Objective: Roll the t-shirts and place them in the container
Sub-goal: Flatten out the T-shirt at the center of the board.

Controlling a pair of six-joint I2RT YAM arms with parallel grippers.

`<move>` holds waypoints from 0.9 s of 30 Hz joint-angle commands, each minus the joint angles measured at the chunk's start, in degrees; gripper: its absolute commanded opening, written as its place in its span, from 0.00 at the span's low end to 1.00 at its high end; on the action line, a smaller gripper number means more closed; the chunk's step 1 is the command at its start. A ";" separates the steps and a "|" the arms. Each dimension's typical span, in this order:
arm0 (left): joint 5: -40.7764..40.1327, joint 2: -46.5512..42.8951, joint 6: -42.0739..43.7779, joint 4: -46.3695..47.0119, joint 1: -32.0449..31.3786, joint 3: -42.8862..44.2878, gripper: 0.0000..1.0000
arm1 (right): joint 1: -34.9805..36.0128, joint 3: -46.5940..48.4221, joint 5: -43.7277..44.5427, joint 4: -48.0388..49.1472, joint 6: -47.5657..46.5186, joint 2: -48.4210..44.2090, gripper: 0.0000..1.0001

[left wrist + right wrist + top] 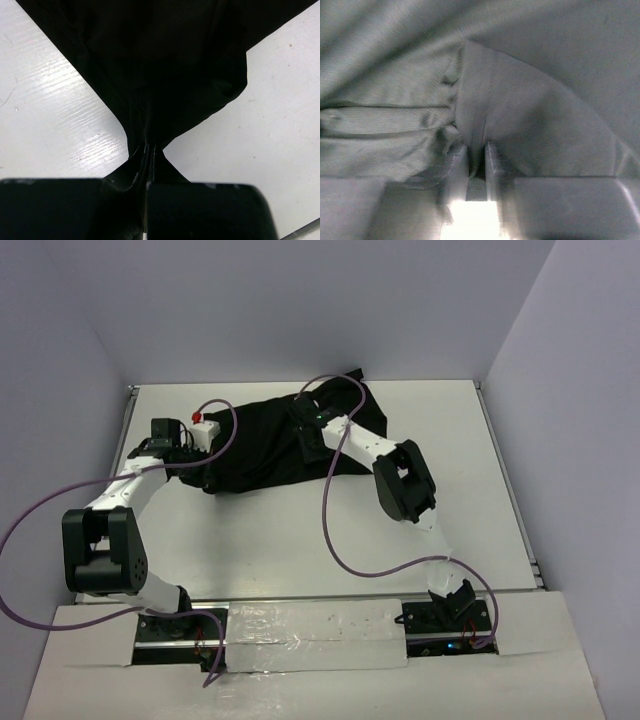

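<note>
The black t-shirt (262,445) lies bunched at the back middle of the white table (300,540). My left gripper (192,462) is shut on its left edge; in the left wrist view the cloth (165,65) fans out from the pinch between the fingertips (149,150). My right gripper (308,440) is down on the shirt's right part, closing on a fold of cloth (520,115) that rises between its fingers (477,156). The neck label is out of view.
Purple cables (335,530) loop over the table from both arms. Walls stand close behind and at both sides. A metal rail (510,490) runs along the table's right edge. A foil-covered strip (310,625) lies between the arm bases.
</note>
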 commanded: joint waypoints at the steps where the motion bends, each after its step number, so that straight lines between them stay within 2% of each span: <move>1: 0.06 -0.67 -1.17 1.72 0.34 0.84 0.00 | 0.71 -3.08 3.01 0.48 -0.13 -3.43 0.23; 2: -0.03 -0.67 -1.26 1.81 0.34 0.84 0.00 | 0.71 -4.57 3.10 0.84 -0.13 -4.06 0.16; 3: -0.03 -0.67 -1.26 1.72 0.34 0.93 0.00 | 0.62 -5.20 3.71 1.19 -0.13 -4.84 0.03; 4: -0.29 -0.59 -0.91 1.64 0.42 0.93 0.00 | 0.71 -6.34 3.98 1.46 -0.22 -6.59 0.00; 7: -0.38 -0.76 0.14 1.55 0.43 1.02 0.02 | 0.71 -11.76 4.59 2.95 -1.71 -10.72 0.00; 11: 3.29 -1.46 6.54 -0.73 3.24 1.02 0.36 | 0.97 -24.34 1.96 6.03 -6.09 -22.32 0.00; 12: 4.88 -1.90 9.35 -4.30 3.41 1.11 0.48 | 1.15 -27.06 1.96 6.38 -7.76 -27.65 0.00; 13: 6.37 -3.03 15.38 -6.52 3.50 1.02 0.55 | 1.41 -31.70 2.31 5.86 -8.38 -30.23 0.00; 15: 9.72 -4.97 24.61 -13.52 3.76 0.32 0.63 | 1.94 -35.59 1.35 3.33 -9.96 -36.71 0.00; 18: 13.15 -4.98 31.86 -21.45 4.38 1.45 0.63 | 3.60 -42.36 -0.32 0.33 -11.11 -41.84 0.00; 20: 14.21 -3.67 32.33 -24.56 4.56 3.47 0.62 | 4.66 -46.67 -1.73 -1.52 -11.20 -46.32 0.00; 21: 13.51 -2.96 26.66 -22.64 4.12 4.00 0.63 | 5.45 -47.99 -2.26 -1.96 -10.85 -47.64 0.00; 23: 9.75 -1.73 19.08 -11.85 3.16 5.32 0.60 | 5.81 -51.07 -5.05 -2.05 -10.42 -51.33 0.00; 24: 3.29 0.45 11.04 -7.81 2.63 6.28 0.57 | 5.72 -51.87 -5.77 -1.88 -10.15 -52.39 0.00; 25: 0.96 2.12 8.26 -3.77 2.88 9.60 0.53 | 5.72 -53.09 -5.86 -2.05 -9.97 -54.23 0.00; 27: -3.17 8.34 5.09 -4.51 3.85 14.09 0.49 | 5.72 -53.63 -4.29 -3.45 -9.53 -55.47 0.00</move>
